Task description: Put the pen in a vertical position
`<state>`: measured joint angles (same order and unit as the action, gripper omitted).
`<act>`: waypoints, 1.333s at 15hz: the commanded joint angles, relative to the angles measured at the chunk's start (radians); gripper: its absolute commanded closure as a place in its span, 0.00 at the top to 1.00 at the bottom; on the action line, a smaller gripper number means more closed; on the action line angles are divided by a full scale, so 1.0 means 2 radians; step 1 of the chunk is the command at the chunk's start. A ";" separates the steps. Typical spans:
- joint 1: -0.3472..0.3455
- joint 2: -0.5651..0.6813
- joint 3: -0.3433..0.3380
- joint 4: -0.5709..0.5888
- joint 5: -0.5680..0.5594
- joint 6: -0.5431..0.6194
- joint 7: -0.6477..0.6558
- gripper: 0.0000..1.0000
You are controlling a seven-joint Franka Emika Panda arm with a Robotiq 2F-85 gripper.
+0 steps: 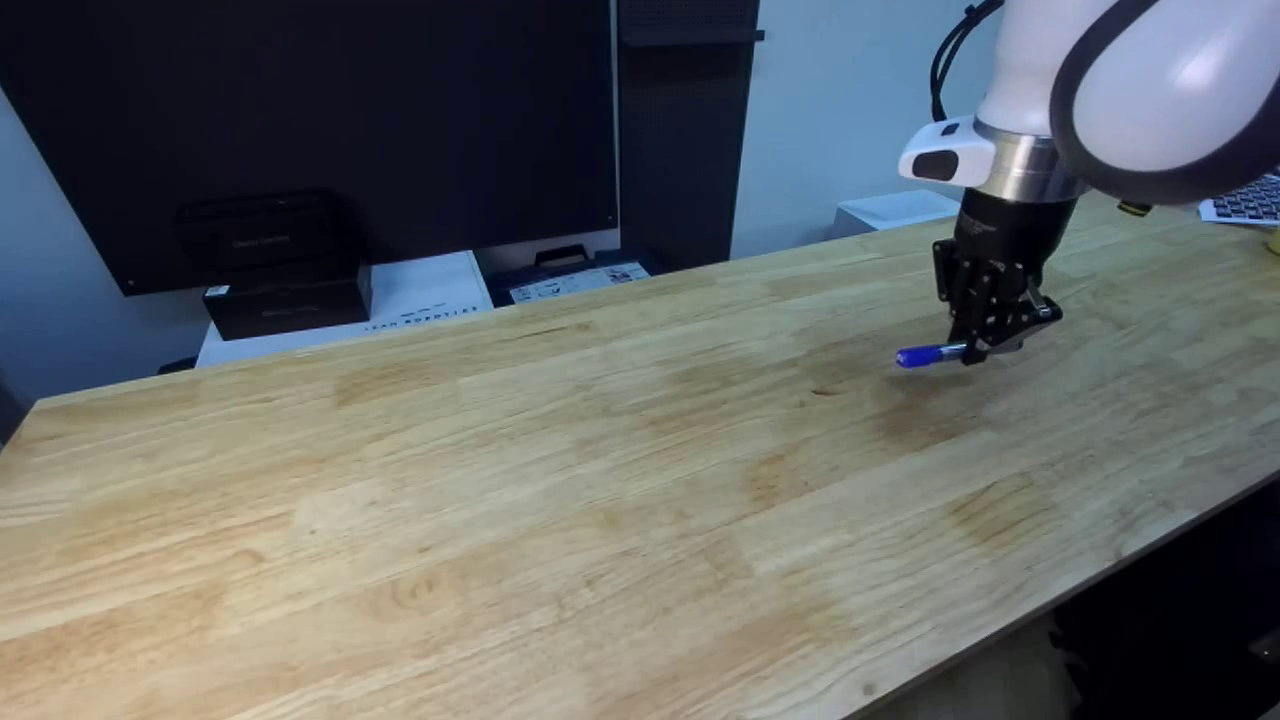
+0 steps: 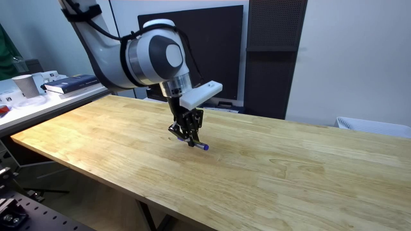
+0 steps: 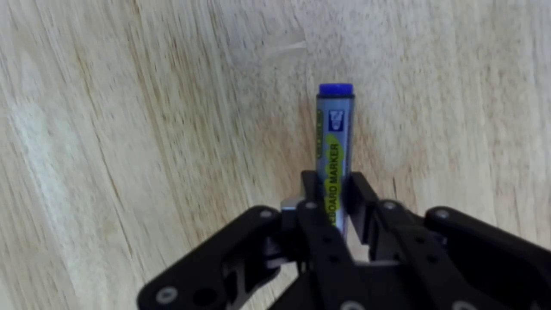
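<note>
Wide wooden tabletop point(image 1: 500, 500), edges point(image 2: 109, 184) well apart from claw point(image 3: 333, 189), claw clamped on near-horizontal pen point(image 3: 335, 129)

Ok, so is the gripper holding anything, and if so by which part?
The gripper holds the pen by about the middle of its barrel, blue ends sticking out either side.

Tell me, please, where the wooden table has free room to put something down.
Two patches of the table look bare in exterior views: between the pen and the left-hand end, and between the pen and the white unit. Crowded: around the fingers gripping the pen, and beside the keyboard.
</note>
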<state>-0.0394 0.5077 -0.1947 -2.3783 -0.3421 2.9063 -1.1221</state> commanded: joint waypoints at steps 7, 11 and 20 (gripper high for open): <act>-0.004 -0.071 0.079 0.056 0.101 -0.214 0.187 0.47; -0.007 -0.104 0.066 0.004 -0.023 -0.217 0.115 0.23; -0.007 -0.092 0.060 -0.023 -0.010 -0.152 0.292 0.00</act>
<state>-0.0509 0.3324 -0.0823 -2.3940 -0.3792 2.5628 -0.6586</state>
